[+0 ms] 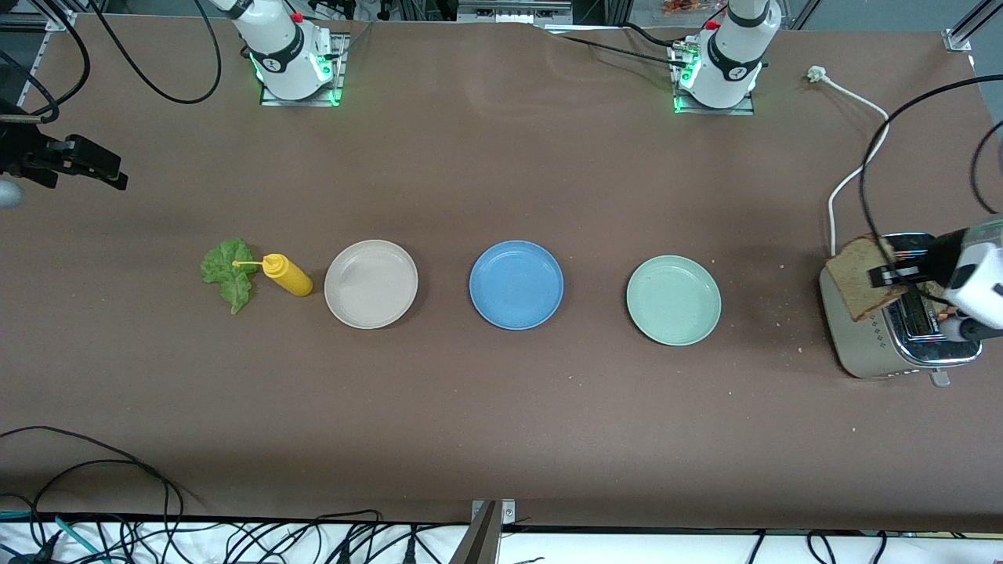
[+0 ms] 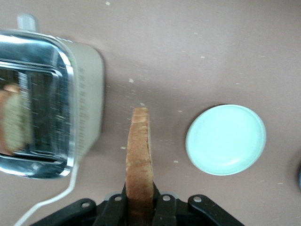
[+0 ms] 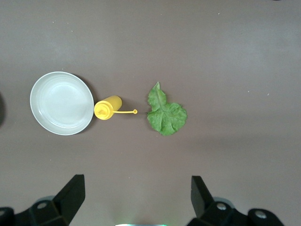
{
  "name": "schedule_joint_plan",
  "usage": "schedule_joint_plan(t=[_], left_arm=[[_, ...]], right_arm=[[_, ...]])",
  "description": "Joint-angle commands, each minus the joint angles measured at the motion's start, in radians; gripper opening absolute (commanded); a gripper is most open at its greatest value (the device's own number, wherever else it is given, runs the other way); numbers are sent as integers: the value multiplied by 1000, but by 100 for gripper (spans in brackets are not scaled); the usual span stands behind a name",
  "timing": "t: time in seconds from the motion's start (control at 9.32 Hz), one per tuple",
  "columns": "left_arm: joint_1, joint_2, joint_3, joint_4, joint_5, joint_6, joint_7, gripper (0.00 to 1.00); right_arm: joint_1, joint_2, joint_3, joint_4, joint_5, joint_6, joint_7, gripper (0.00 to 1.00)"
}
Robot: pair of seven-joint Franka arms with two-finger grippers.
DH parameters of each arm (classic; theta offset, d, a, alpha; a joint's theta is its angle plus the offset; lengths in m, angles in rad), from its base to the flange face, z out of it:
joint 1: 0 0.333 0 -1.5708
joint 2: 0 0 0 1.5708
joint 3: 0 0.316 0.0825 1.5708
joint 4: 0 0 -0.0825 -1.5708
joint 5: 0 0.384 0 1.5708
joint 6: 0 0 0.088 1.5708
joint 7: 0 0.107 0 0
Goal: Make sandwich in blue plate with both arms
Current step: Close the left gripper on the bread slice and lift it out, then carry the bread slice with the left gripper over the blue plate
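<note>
The blue plate (image 1: 515, 283) lies bare at the table's middle. My left gripper (image 1: 885, 276) (image 2: 139, 197) is shut on a slice of brown bread (image 1: 862, 276) (image 2: 139, 150), held on edge in the air over the toaster (image 1: 901, 337) (image 2: 70, 94). A second slice (image 2: 14, 120) stands in a toaster slot. The green lettuce leaf (image 1: 229, 272) (image 3: 164, 113) lies on the table toward the right arm's end. My right gripper (image 1: 86, 160) (image 3: 137, 180) hangs open and empty, high above the table near the lettuce.
A beige plate (image 1: 371, 283) (image 3: 62, 103) and a pale green plate (image 1: 673, 299) (image 2: 225, 140) flank the blue one. A yellow squeeze bottle (image 1: 287, 275) (image 3: 108, 108) lies between the lettuce and the beige plate. The toaster's white cord (image 1: 850, 172) runs toward the left arm's base. Crumbs dot the table near the toaster.
</note>
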Motion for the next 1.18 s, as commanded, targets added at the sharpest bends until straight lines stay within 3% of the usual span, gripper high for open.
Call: schedule_joint_plan(t=[0.0, 0.43, 1.07], left_arm=[[-106, 6, 15, -24, -151, -7, -251, 0], [-225, 37, 15, -117, -415, 195, -518, 0], [-529, 27, 15, -384, -601, 730, -686, 0]], right_arm=[[-5, -6, 5, 8, 10, -15, 10, 100], [-5, -6, 4, 8, 10, -17, 10, 100], [-5, -5, 4, 8, 10, -15, 10, 100]])
